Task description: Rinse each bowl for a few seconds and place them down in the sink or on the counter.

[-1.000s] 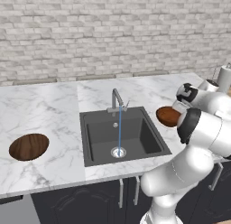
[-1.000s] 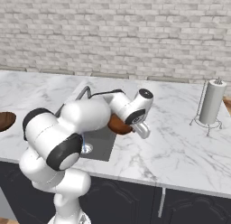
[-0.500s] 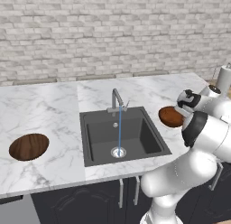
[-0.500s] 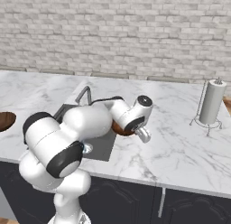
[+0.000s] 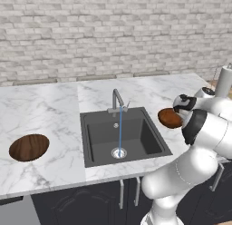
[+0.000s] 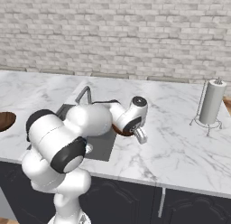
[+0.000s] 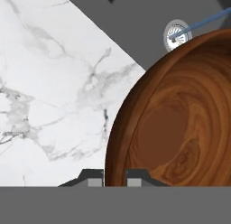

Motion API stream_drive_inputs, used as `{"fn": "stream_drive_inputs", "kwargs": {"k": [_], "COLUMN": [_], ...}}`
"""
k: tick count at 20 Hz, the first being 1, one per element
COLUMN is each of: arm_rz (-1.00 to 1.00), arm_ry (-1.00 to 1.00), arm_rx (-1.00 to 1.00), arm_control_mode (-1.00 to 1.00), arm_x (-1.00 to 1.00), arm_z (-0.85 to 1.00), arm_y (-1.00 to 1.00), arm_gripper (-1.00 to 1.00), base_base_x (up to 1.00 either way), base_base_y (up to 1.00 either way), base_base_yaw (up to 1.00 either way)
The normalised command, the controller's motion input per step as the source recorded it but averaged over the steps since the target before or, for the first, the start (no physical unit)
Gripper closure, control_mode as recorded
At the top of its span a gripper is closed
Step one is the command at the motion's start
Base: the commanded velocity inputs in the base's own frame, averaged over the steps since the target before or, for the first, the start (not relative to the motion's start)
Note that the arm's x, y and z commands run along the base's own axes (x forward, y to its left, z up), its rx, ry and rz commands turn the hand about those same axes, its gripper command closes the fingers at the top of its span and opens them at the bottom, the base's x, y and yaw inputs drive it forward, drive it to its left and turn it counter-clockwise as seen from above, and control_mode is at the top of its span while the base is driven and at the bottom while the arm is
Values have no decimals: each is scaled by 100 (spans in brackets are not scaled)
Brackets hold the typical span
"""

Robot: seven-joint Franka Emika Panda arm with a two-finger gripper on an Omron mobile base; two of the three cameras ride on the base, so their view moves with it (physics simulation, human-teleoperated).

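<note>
Pinched shut on the rim of a wooden bowl (image 5: 169, 118), the gripper (image 7: 114, 177) is holding it over the counter (image 5: 54, 111), at the right edge of the sink (image 5: 122, 136), apparently rinsed and ready to set down.

Wooden bowl (image 5: 169, 118) held over counter (image 5: 50, 108), second bowl (image 5: 29, 147) left

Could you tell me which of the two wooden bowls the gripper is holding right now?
The bowl right of the sink, pinched at its rim by the gripper. The other bowl lies alone on the counter, left of the sink.
</note>
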Motion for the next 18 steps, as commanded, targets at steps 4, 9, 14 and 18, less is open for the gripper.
{"fn": "stream_drive_inputs", "kwargs": {"k": [4,9,14,18], "arm_rz": [-11,-7,-2,0], "arm_ry": [9,13,7,1], "arm_rx": [0,0,4,9], "arm_control_mode": [-100,-100,-100,-100], "arm_x": [21,24,22,7], "arm_z": [-17,-18,-24,-31], "arm_y": [-3,-8,-14,-12], "arm_gripper": [100,100,100,100], "base_base_x": [0,0,0,0], "base_base_y": [0,0,0,0], "base_base_yaw": [0,0,0,0]}}
